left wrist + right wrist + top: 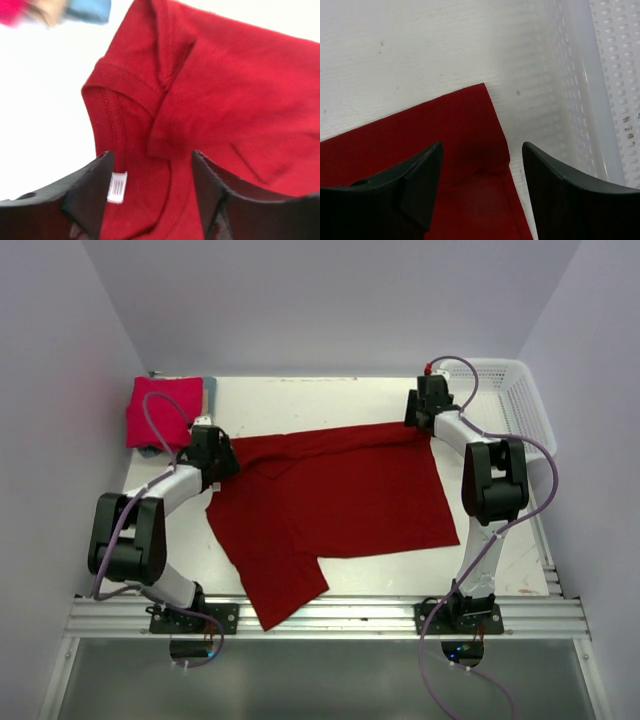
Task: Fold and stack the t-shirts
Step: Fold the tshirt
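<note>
A white mesh basket point(525, 405) is set at the far right corner of the white counter point(320, 400), with its long side laid along the counter's right edge. A few small dark specks are seen on the counter near the basket's perforated wall. An aluminium rail point(330, 615) is fixed along the near edge, and the space is enclosed by pale walls point(320, 300).

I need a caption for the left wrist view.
Open left gripper over the collar of a dark crimson cloth t-shirt.
</note>
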Available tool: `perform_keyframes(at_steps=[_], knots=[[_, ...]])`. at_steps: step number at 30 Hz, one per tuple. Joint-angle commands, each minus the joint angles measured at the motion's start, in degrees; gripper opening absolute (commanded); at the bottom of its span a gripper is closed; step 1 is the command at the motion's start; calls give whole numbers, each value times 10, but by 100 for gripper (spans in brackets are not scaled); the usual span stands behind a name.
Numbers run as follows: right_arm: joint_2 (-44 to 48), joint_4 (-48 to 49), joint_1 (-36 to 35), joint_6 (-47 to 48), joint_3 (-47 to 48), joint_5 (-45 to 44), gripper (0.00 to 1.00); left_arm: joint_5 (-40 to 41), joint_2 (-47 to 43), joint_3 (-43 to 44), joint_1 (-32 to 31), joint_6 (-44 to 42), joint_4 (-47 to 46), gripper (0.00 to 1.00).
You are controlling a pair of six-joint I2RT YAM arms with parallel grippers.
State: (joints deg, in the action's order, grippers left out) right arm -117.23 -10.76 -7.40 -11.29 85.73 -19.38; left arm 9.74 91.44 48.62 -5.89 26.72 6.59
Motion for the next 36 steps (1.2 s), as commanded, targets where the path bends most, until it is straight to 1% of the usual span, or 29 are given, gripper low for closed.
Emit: perform_keyframes(at_steps=[1, 5, 8, 11, 12, 14, 15, 16, 18, 23, 26, 29, 31, 36], knots=[[48, -2, -6, -12, -4, 7, 70, 25, -83, -5, -12, 1, -36, 71], [103, -4, -20, -10, -32, -2, 75, 16, -136, 5, -35, -9, -14, 73], [154, -9, -38, -10, -60, -4, 75, -29, -157, 12, -58, -32, -11, 74], [204, -14, -77, -11, -93, 0, 72, -74, -148, 21, -82, -54, -8, 74], [214, -18, -83, -17, -103, 10, 68, -101, -134, 24, -88, -67, -9, 73], [246, -19, -95, -38, -136, 28, 65, -123, -113, 41, -109, -86, 4, 73], [255, -20, -98, -47, -145, 34, 60, -123, -84, 50, -118, -108, 15, 71], [263, -21, -101, -51, -155, 43, 57, -122, -70, 59, -126, -118, 35, 70], [286, -26, -111, -57, -176, 46, 51, -127, -34, 77, -145, -140, 42, 68], [324, -32, -118, -63, -206, 54, 42, -121, 31, 128, -175, -184, 87, 64], [341, -30, -118, -65, -218, 57, 38, -100, 63, 157, -191, -208, 106, 62], [346, -29, -118, -63, -222, 56, 36, -82, 73, 173, -199, -225, 110, 61], [347, -29, -118, -65, -224, 56, 35, -67, 90, 183, -200, -234, 122, 60], [349, -22, -118, -66, -236, 53, 32, -31, 125, 210, -200, -240, 140, 52]])
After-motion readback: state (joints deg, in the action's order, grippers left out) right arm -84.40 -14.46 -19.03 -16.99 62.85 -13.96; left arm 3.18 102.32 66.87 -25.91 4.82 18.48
